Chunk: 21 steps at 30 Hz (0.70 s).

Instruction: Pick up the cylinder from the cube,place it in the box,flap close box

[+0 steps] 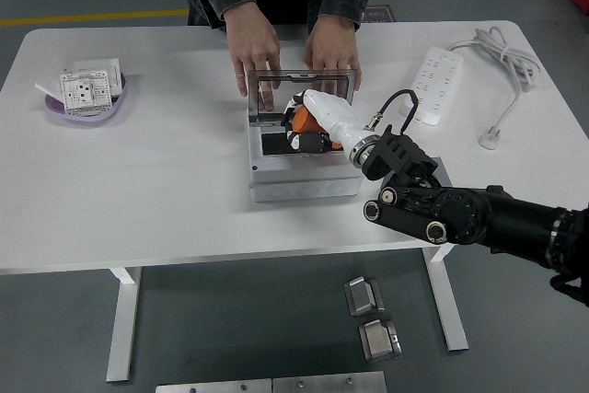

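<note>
My right hand (304, 126), white with black fingers, hangs over the open grey box (302, 181) and is shut on the orange cylinder (299, 117). The cylinder sits above the box's dark inside, mostly wrapped by the fingers. The box's clear flap (296, 87) stands up at the back, with a person's two hands (253, 52) behind it. The grey cube (440, 169) lies behind my right forearm, nearly hidden. My left arm is out of sight.
A purple dish (85, 103) with white cards sits at the far left. A white power strip (436, 86) with its cable (502, 57) lies at the right back. The person stands at the table's far side.
</note>
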Tool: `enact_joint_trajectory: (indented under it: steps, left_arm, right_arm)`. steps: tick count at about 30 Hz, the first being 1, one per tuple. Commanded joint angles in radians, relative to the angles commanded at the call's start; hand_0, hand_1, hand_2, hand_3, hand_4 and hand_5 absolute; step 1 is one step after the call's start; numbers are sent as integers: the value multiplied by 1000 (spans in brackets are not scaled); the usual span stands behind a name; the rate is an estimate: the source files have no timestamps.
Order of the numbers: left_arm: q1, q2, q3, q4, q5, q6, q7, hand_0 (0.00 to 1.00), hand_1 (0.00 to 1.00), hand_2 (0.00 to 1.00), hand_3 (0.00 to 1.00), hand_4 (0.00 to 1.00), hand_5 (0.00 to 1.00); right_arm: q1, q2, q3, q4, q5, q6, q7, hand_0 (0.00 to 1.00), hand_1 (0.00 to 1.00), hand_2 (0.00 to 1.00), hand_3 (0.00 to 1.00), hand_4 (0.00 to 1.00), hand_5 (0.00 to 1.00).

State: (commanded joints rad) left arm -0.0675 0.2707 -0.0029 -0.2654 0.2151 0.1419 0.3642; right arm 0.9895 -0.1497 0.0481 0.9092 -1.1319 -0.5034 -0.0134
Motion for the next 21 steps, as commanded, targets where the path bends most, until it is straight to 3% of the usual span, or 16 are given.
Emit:
enact_joint_trajectory:
  steps: [9, 10, 15, 16, 21]
  left_arm:
    - [-5, 0, -7, -2, 14, 5, -4, 692, 679, 608, 628, 547, 376]
    - [-6, 0, -8, -2, 16, 6, -5, 692, 679, 609, 628, 546, 375]
    - [-9, -2, -26, -6, 38, 12, -11, 692, 679, 609, 628, 546, 375]
    - [-10, -2, -28, -7, 40, 12, -11, 692, 679, 609, 627, 545, 374]
    - [-10, -3, -26, -7, 40, 16, -15, 692, 679, 609, 627, 545, 374]
  right_arm:
    - [30, 3, -5, -47, -20, 96, 42, 45, 124, 238, 266, 2, 2]
    - [34, 4, -9, -54, -24, 102, 43, 187, 223, 354, 439, 95, 103]
    - [52, 7, -32, -89, -49, 129, 49, 187, 223, 354, 439, 95, 103]
    - [53, 8, -32, -93, -55, 134, 50, 470, 537, 624, 745, 485, 224]
    - [58, 11, -28, -104, -76, 146, 53, 470, 537, 624, 745, 485, 224]
